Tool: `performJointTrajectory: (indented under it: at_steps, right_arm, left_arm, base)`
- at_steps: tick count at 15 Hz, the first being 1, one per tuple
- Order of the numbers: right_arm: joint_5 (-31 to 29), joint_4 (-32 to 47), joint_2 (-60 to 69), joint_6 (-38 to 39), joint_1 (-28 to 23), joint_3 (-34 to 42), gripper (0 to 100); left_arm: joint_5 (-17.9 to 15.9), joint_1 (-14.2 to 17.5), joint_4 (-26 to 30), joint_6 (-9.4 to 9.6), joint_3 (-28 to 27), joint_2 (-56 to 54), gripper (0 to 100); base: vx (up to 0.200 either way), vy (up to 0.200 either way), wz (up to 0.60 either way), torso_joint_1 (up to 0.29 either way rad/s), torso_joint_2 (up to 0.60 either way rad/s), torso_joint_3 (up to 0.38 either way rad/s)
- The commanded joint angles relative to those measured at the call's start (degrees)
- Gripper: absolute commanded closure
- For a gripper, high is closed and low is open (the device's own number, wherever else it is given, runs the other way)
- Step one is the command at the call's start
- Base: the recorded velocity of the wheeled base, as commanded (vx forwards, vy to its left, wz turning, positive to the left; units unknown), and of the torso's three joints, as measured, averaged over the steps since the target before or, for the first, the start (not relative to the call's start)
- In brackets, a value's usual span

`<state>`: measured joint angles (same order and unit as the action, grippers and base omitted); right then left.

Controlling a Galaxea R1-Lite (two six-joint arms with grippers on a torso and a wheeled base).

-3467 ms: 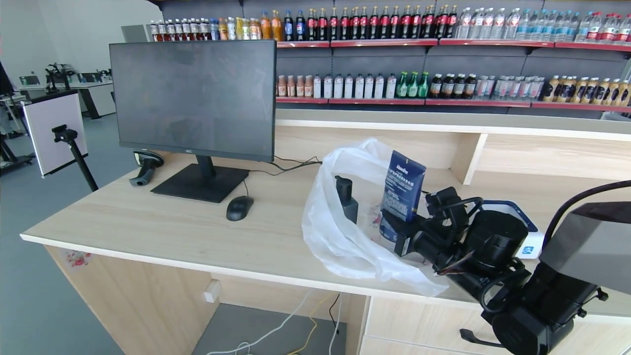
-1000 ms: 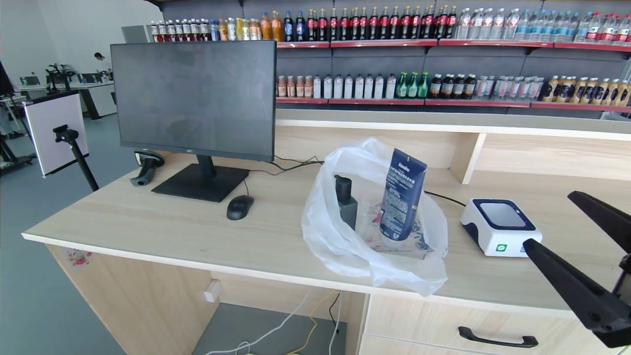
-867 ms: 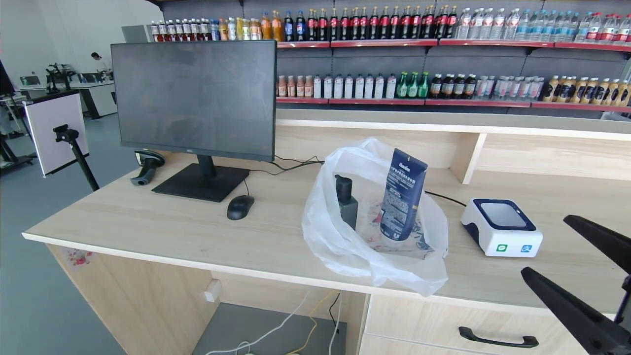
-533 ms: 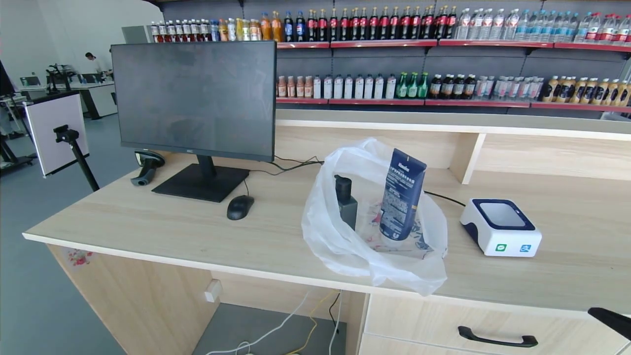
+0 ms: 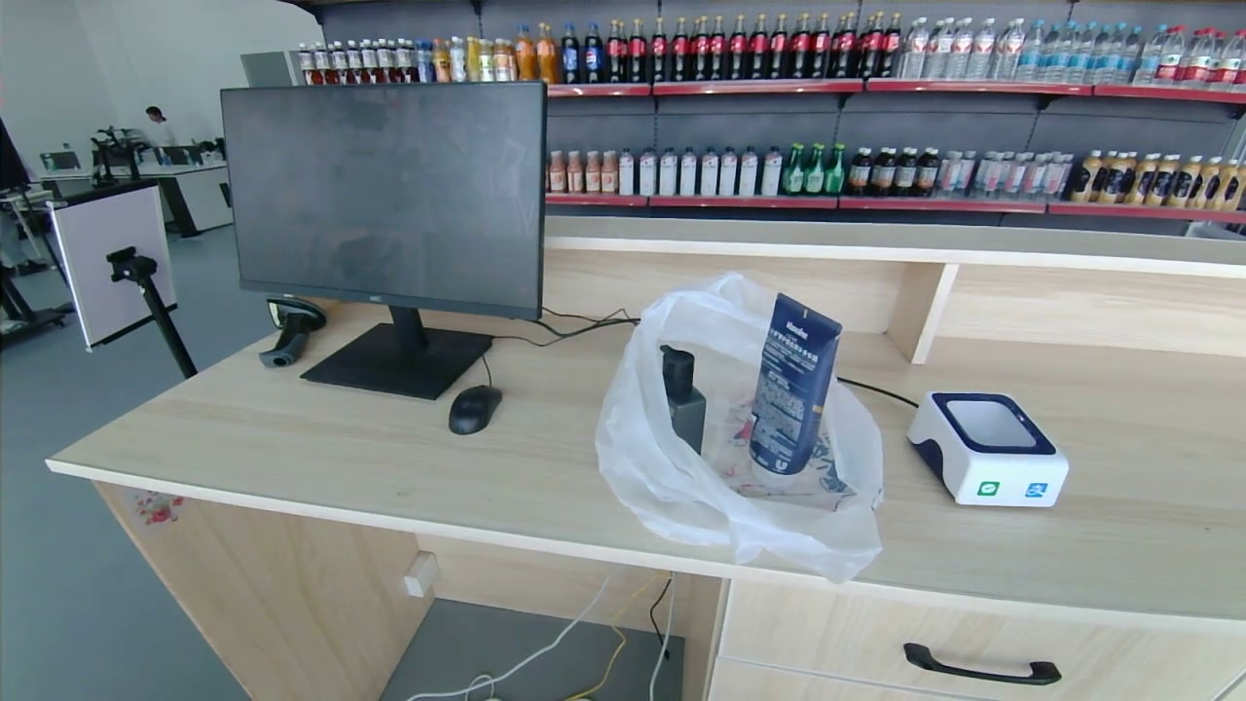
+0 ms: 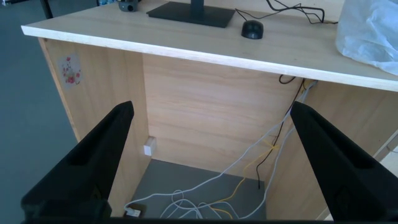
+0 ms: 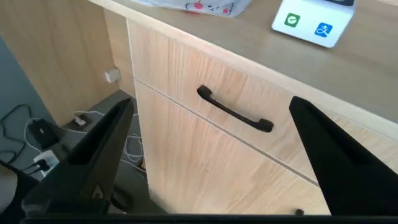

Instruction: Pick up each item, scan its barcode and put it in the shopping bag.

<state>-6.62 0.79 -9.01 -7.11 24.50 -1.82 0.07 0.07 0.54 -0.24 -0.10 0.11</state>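
A white plastic shopping bag (image 5: 672, 467) lies open on the wooden counter (image 5: 341, 448). Inside it a dark blue tube (image 5: 793, 385) stands upright beside a dark grey bottle (image 5: 684, 399). A white barcode scanner (image 5: 988, 448) sits just right of the bag. My left gripper (image 6: 211, 168) hangs open in front of the counter's front edge, facing the panel under the desk. My right gripper (image 7: 211, 162) is open and empty, in front of the counter, higher than its top.
A monitor (image 5: 384, 195), a black mouse (image 5: 473, 409) and a handheld scanner (image 5: 287, 331) stand on the counter's left half. A drawer with a black handle (image 7: 233, 111) is under the counter on the right. Cables (image 6: 249, 168) hang under the desk. Bottle shelves line the back wall.
My right gripper let go of the blue tube in the bag, drew back to the right and moved out past the counter's front edge, out of the head view. The tube stays upright.
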Motion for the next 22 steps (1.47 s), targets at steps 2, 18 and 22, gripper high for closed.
performJointTrajectory:
  at_steps: [2, 18, 22]
  right_arm:
    - [-1.5, 0.1, 1.2, 0.0, -11.9, -0.3, 0]
    - [8.1, -1.1, 4.3, 1.0, -28.0, 1.8, 0]
    - [8.1, -1.0, 9.0, 3.9, -24.3, 1.8, 0]
  left_arm:
    - [0.0, 0.0, 0.0, -0.02, 0.0, 0.0, 0]
    - [0.0, 0.0, 0.0, -0.02, 0.0, 0.0, 0]
    - [0.0, 0.0, 0.0, -0.02, 0.0, 0.0, 0]
  base:
    - [0.0, 0.0, 0.0, 0.0, 0.0, 0.0]
    - [0.0, 0.0, 0.0, 0.0, 0.0, 0.0]
    - [0.0, 0.0, 0.0, 0.0, 0.0, 0.0]
